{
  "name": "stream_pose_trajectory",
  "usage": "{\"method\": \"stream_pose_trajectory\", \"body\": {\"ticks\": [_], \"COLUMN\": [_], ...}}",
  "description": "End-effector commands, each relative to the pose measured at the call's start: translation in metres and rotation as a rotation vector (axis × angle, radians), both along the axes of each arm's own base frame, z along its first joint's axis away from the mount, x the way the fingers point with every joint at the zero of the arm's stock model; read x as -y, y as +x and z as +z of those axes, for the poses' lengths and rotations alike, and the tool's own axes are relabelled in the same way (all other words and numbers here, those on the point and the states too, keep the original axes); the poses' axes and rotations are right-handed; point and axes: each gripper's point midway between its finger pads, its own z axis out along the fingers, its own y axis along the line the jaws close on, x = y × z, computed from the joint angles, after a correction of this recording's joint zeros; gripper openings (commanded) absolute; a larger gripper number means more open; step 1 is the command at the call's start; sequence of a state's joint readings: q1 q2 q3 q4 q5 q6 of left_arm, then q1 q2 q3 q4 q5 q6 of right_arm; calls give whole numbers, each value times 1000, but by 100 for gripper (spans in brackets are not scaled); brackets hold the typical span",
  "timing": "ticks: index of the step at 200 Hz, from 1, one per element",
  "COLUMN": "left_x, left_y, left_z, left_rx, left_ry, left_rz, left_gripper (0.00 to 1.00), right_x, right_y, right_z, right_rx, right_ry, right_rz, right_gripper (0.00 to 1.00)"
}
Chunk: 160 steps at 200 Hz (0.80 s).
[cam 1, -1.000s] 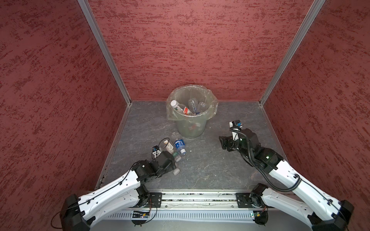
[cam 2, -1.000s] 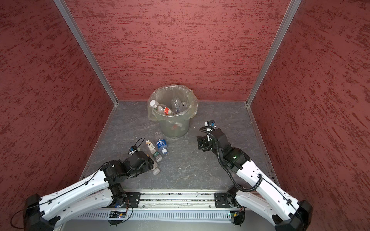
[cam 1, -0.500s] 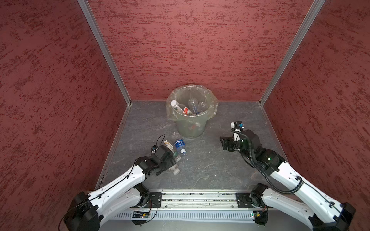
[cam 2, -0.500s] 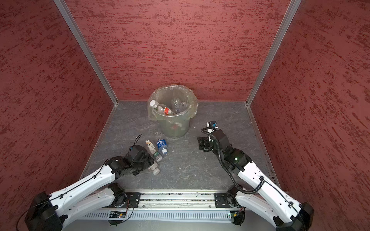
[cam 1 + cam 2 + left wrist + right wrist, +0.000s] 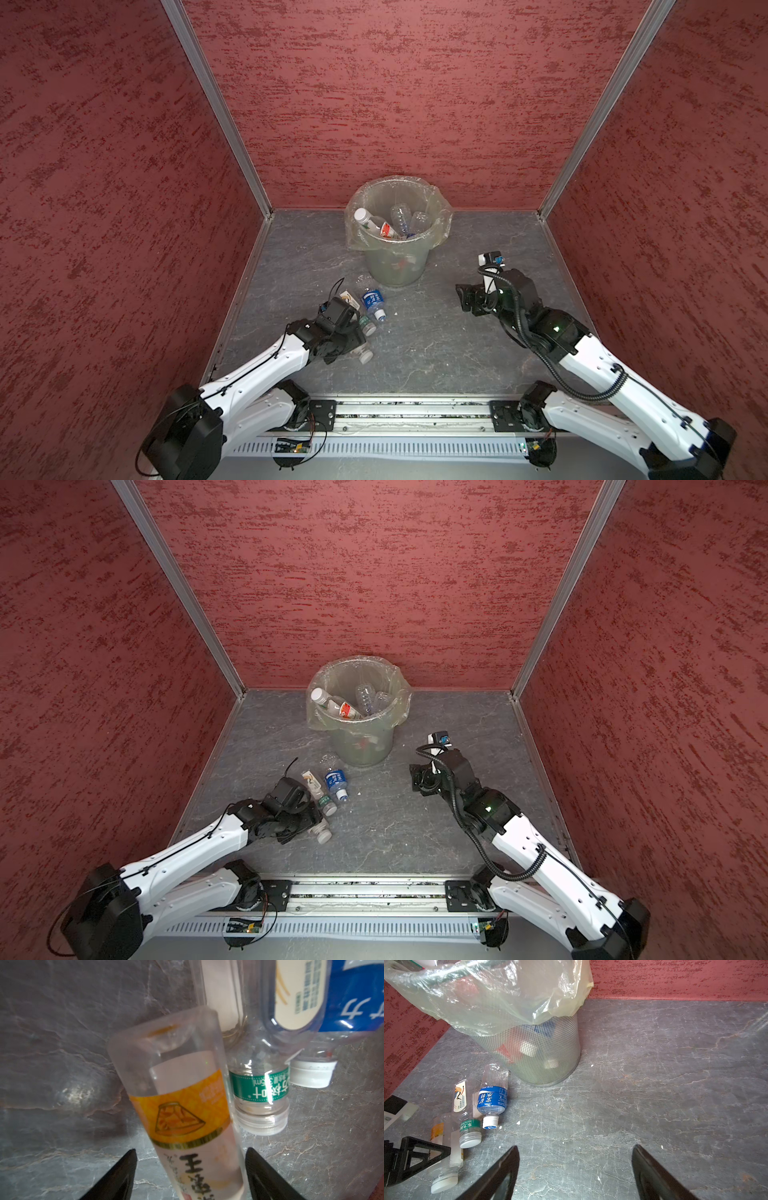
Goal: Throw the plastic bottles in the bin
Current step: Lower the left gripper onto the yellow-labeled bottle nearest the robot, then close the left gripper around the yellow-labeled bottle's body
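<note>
Red walls box in the grey tabletop. In both top views the bin stands near the rear edge, bottles inside. Three more lie between it and the front-left corner, nearest my left arm, whose wrist blocks the grasp from above.

Left wrist view: left fingers stand wide, straddling the orange-label bottle; its long axis runs between them, unclamped.

Right wrist view: right fingers wide, empty.
</note>
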<state>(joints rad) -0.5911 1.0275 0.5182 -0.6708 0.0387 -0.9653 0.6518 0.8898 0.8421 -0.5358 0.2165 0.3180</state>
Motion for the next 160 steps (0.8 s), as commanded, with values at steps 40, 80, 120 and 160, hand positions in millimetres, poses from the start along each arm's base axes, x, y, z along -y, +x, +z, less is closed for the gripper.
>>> {"method": "stream_pose_trajectory", "body": {"ticks": [40,80,120,160], "left_x": [0,-4,-2,-3], "left_y": [12,16,14,7], "left_z": [3,0,-5,-8], "left_rx": [-14,-53,-93,-113], "left_ry": [-8,17,15,12], "left_rz": [-38,-56,-76,-79], "left_gripper": [82,81,80,77], "right_x": [-10,-13,-12,-14], "right_y": [-2,-2,-2,-2], "right_z": [-9,-11,-11,-12], "right_rx": [-36,-43,-43,-48], "right_ry": [23,24,20,22], "right_rz": [40,52,53,62], "right_gripper": [85,86,86,85]}}
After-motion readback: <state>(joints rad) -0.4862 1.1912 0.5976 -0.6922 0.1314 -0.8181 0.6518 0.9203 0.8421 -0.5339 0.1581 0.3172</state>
